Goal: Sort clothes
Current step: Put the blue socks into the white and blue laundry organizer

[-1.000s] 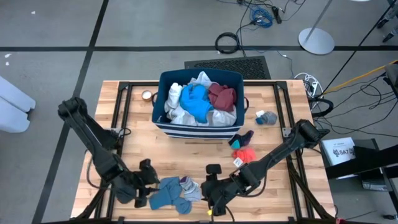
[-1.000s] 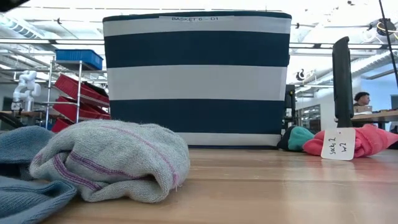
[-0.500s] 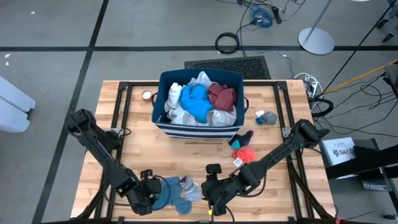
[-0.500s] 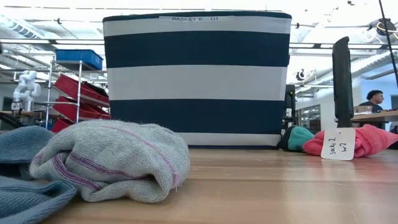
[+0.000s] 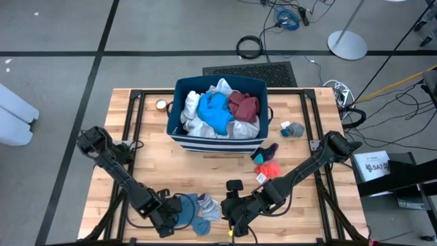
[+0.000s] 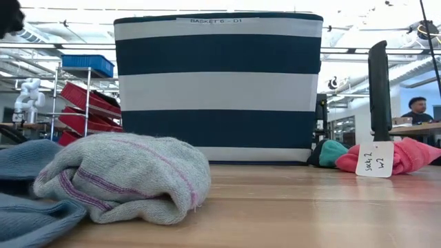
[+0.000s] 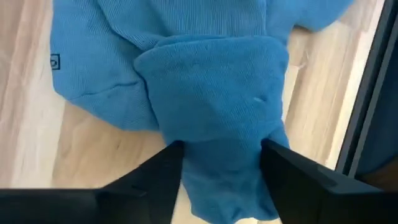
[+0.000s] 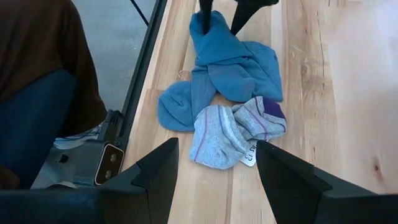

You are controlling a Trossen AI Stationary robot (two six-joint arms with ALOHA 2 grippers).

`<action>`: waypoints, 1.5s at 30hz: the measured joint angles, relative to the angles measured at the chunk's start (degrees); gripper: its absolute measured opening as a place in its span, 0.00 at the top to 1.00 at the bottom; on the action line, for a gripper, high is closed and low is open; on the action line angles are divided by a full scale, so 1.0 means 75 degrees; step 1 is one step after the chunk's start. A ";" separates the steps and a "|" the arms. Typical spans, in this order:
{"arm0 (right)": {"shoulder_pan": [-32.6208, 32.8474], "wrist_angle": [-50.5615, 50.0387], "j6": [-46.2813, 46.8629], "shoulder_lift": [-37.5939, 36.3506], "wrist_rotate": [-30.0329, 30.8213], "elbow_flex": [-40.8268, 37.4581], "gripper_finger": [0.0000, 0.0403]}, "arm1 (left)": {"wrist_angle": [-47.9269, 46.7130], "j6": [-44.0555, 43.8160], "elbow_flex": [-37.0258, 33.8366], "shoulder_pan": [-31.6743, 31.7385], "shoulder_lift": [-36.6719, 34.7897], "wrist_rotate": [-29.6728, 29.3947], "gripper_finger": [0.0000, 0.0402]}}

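Left tool [image 7: 221, 163] stood spread astride blue sock [image 7: 205, 93], nothing clamped; should've pinched the thick fold squarely. Right tool [image 8: 214, 165] idle, apart.

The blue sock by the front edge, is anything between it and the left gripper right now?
Nothing visible stands between them. The left gripper is right at the blue sock, open fingers straddling its folded end. The grey striped sock lies beside it, clear of the fingers.
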 joint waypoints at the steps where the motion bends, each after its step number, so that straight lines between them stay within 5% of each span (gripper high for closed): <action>1: 0.0000 0.0000 0.0003 0.0000 -0.0001 0.0000 0.50 | -0.0035 0.0017 0.0002 0.0037 -0.0002 0.0041 0.50; 8: 0.0000 0.0003 0.0024 0.0000 0.0001 0.0000 0.50 | -0.0024 0.0425 -0.0001 0.0240 -0.0099 0.0111 0.94; 20: 0.0000 0.0543 -0.0138 0.0000 0.0011 0.0000 0.50 | -0.0849 0.1589 0.1137 0.0301 -0.0993 -0.0405 0.96; 32: -0.0055 0.3248 -0.2155 -0.0003 0.0024 0.0003 0.50 | -0.0806 0.3073 0.2242 0.0413 -0.1223 -0.1341 0.96; 45: -0.0508 0.3170 -0.2078 -0.0006 -0.0001 0.0008 0.50 | -0.0016 0.4529 0.2284 0.1090 -0.1223 -0.1580 0.95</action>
